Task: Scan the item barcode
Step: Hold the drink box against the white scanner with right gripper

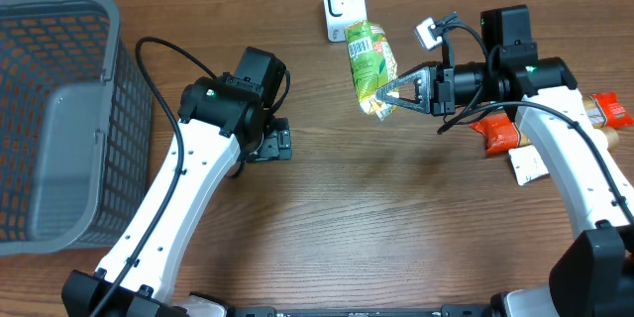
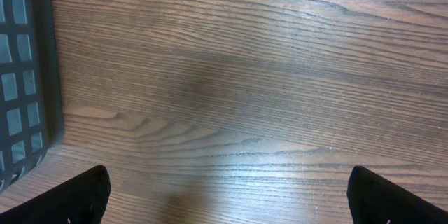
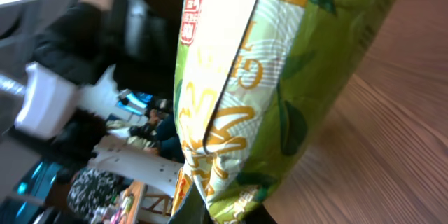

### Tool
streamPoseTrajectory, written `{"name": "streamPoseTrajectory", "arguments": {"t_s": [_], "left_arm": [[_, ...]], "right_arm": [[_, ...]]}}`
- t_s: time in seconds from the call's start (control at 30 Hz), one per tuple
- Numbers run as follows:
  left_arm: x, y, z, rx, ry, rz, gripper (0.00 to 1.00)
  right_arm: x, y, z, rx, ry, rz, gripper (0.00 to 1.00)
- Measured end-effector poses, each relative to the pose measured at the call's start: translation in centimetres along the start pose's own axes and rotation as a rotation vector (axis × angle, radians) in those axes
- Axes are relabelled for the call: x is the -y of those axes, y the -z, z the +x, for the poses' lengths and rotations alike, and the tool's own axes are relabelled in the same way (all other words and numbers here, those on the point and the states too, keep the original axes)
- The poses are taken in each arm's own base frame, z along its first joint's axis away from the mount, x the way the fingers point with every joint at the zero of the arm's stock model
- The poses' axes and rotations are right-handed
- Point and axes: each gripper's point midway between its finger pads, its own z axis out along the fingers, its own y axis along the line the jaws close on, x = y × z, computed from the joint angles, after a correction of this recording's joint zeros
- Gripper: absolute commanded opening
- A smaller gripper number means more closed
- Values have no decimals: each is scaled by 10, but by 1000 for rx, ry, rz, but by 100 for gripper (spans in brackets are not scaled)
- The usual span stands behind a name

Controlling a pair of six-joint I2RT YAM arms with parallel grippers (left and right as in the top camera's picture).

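A green and yellow snack bag [image 1: 370, 67] hangs above the table, its top end near the white barcode scanner [image 1: 343, 6] at the back edge. My right gripper [image 1: 388, 100] is shut on the bag's lower end. In the right wrist view the bag [image 3: 266, 77] fills the middle, pinched at the bottom by the gripper [image 3: 227, 213]. My left gripper [image 1: 275, 144] hovers open over bare wood left of centre; in the left wrist view its two black fingertips [image 2: 84, 196] stand far apart at the bottom corners with nothing between them.
A grey plastic basket [image 1: 59, 109] takes up the left side; its wall [image 2: 24, 77] shows in the left wrist view. Red and orange packets [image 1: 500, 134] and a white item [image 1: 528, 165] lie at the right, under my right arm.
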Motion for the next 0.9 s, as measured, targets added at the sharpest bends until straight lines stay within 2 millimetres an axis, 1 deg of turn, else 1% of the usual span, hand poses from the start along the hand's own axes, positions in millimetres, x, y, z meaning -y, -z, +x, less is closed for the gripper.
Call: {"name": "streamPoseTrajectory", "arguments": {"t_s": [0.1, 0.17, 0.2, 0.3, 0.37, 0.47, 0.57, 0.63, 0.67, 0.73, 0.87, 0.9], "left_arm": [[0, 0, 0, 0, 0, 0, 99], [0, 0, 0, 0, 0, 0, 100], [0, 0, 0, 0, 0, 0, 100], [0, 0, 0, 0, 0, 0, 100], [0, 0, 0, 0, 0, 0, 99], [0, 0, 0, 0, 0, 0, 100], [0, 0, 0, 1, 0, 0, 100], [0, 0, 0, 0, 0, 0, 100], [0, 0, 0, 0, 0, 0, 100], [0, 0, 0, 1, 0, 0, 100], [0, 0, 0, 1, 0, 0, 99], [0, 0, 0, 0, 0, 0, 100]], "right_arm": [[12, -1, -8, -7, -44, 143, 3], [19, 1, -21, -6, -25, 285, 3], [24, 4, -31, 1, -1, 392, 3], [40, 11, -63, 48, 125, 711, 4], [50, 14, -79, 84, 215, 897, 4], [63, 14, -97, 113, 353, 1123, 4], [78, 7, -122, 140, 512, 1275, 4], [96, 7, -135, 134, 602, 1367, 4], [103, 6, -137, 123, 620, 1387, 4], [137, 9, -144, 59, 715, 1489, 4], [192, 9, -157, -19, 877, 1626, 4], [202, 9, -160, -33, 918, 1654, 4]]}}
